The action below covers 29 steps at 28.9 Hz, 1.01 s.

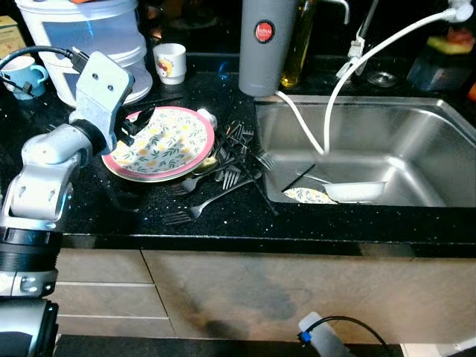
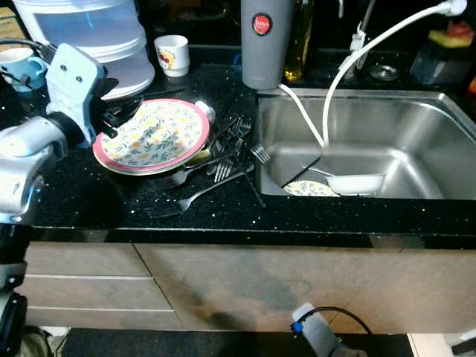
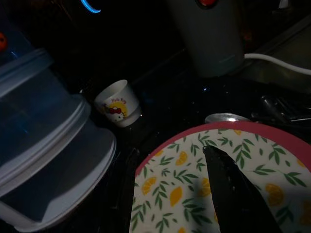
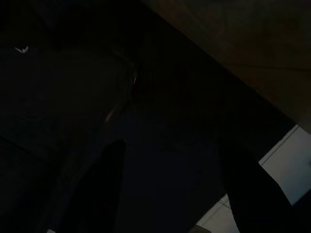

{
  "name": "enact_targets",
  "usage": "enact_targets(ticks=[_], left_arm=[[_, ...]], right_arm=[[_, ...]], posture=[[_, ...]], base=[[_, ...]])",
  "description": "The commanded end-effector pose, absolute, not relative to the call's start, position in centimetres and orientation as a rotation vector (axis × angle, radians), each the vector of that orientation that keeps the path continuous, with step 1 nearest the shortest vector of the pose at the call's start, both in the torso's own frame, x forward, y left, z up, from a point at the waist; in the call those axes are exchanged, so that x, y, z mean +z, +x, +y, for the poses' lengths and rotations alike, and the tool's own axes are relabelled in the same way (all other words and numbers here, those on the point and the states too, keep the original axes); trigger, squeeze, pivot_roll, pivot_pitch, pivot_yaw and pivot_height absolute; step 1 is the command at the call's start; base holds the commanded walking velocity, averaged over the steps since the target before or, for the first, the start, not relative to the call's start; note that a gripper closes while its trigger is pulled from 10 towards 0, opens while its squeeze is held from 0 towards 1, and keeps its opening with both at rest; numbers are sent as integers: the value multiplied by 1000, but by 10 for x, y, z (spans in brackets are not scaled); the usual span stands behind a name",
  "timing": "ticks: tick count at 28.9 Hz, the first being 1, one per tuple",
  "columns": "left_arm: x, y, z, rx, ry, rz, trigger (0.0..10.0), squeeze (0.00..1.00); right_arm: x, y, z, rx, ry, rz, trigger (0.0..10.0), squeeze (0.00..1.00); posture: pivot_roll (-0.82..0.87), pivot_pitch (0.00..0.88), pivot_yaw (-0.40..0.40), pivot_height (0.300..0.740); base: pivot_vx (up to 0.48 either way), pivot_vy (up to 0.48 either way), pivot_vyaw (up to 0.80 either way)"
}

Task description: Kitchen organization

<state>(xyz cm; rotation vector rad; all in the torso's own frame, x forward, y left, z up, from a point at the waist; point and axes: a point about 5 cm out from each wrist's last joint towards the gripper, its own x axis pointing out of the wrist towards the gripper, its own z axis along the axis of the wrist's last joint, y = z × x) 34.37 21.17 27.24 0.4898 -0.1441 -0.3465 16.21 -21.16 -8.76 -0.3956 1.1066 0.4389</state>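
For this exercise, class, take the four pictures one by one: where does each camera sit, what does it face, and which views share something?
Left eye view: on the head, looking down at the black countertop and sink; the left arm reaches to the floral plate.
Right eye view: same scene, beside it; left gripper at the plate's edge.
Left wrist view: along a black finger over the plate, facing the small cup and grey bottle.
Right wrist view: very dark, arm hanging; fingers apart.
Shared: plate, cup and bottle.

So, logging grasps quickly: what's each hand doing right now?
Left hand: open above the floral plate, holding nothing.
Right hand: open, holding nothing, hanging idle.
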Motion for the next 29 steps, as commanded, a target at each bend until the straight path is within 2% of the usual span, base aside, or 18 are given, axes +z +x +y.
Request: enact_targets(ticks=[1,11,22,26,28,29], left_arm=[[265,346,211,-330,475,-114,10000,0],[275,345,214,-329,533,-131,10000,0],[279,343,236,-327,620,-91,10000,0],[270,344,251,-344,761,0,10000,0],[261,346,258,-371,915,68,10000,0],[261,346,258,-371,915,68,10000,0]], right_arm=[[-88,160,-215,432,-402,1116,10000,0],[-88,160,-214,433,-400,1117,10000,0],[-88,160,-214,437,-400,1119,10000,0],[-88,160,-214,436,-399,1119,10000,0],[-88,161,-215,436,-401,1119,10000,0],[-88,161,-215,436,-401,1119,10000,0]], posture=[[2,0,2,740],[5,0,4,740],[7,0,2,740],[5,0,2,740],[7,0,-2,740],[7,0,-2,740]], base=[[0,-454,0],[0,0,0],[0,0,0],[0,0,0],[0,0,0],[0,0,0]])
